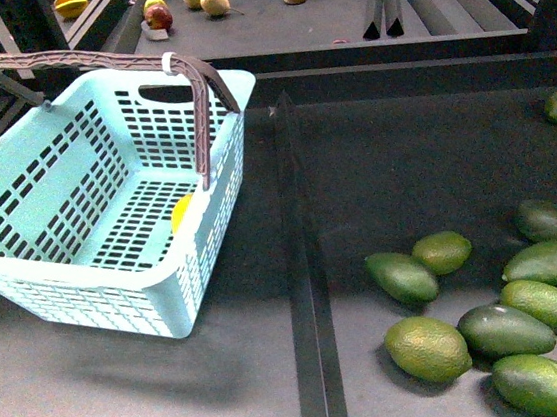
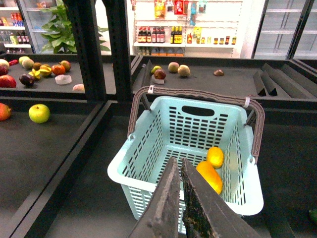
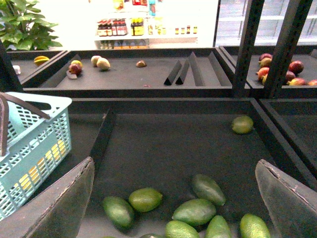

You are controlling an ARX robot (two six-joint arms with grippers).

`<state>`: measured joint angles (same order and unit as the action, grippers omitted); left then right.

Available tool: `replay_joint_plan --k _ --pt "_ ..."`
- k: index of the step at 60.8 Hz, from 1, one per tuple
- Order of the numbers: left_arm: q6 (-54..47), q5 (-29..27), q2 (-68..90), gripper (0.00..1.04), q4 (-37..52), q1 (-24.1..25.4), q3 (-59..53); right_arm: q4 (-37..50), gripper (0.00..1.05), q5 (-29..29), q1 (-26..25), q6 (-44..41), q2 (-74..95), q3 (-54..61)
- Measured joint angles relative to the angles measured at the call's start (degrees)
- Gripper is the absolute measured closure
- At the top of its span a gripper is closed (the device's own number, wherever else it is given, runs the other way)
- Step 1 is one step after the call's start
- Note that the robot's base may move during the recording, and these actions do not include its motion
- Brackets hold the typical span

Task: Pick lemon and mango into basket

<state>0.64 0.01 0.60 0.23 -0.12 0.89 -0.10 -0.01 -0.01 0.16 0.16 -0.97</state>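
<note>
Green mangoes [image 1: 494, 330] closest to the front camera, heaped on dark shelf [image 1: 405, 174], well apart from basket [image 1: 107, 203]. Neither arm visible from there.

Left gripper [image 2: 181, 171]: fingers pressed nearly together, narrow slit only, nothing between them. Hovering short of the basket's [image 2: 185, 148] near rim, pointed forward toward it. Two yellow-orange fruits inside, touching, against the wall under one end of brown handle [image 2: 257, 129]: rounder lemon [image 2: 215, 156] farther from the gripper, larger mango [image 2: 209, 176] nearer to it. Front view shows only a yellow sliver [image 1: 180, 212] through the basket's open top; can't tell which fruit.

Right gripper [image 3: 173, 193]: spread wide, empty, fingers [image 3: 62, 206] framing the green mangoes [image 3: 195, 211] well apart from the basket [image 3: 32, 153]. One lone green fruit [image 3: 242, 124] beyond the heap, far from the basket. Yellow glimpsed through the basket's side lattice there too.
</note>
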Motion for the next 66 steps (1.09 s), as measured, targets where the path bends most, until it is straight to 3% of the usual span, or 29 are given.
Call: replay_joint_plan --k 28,34,55,66 --pt "0.0 0.0 -0.2 1.01 -0.1 0.0 0.0 0.0 0.09 0.0 0.0 0.0 0.0 0.0" --pt "0.0 0.0 -0.2 0.77 -0.1 0.0 0.0 0.0 0.09 0.0 0.0 0.0 0.0 0.0" --pt "0.0 0.0 -0.2 0.06 -0.1 0.0 0.0 0.0 0.09 0.0 0.0 0.0 0.0 0.0" --pt "-0.1 0.0 -0.2 0.07 -0.1 0.0 0.0 0.0 0.09 0.0 0.0 0.0 0.0 0.0"
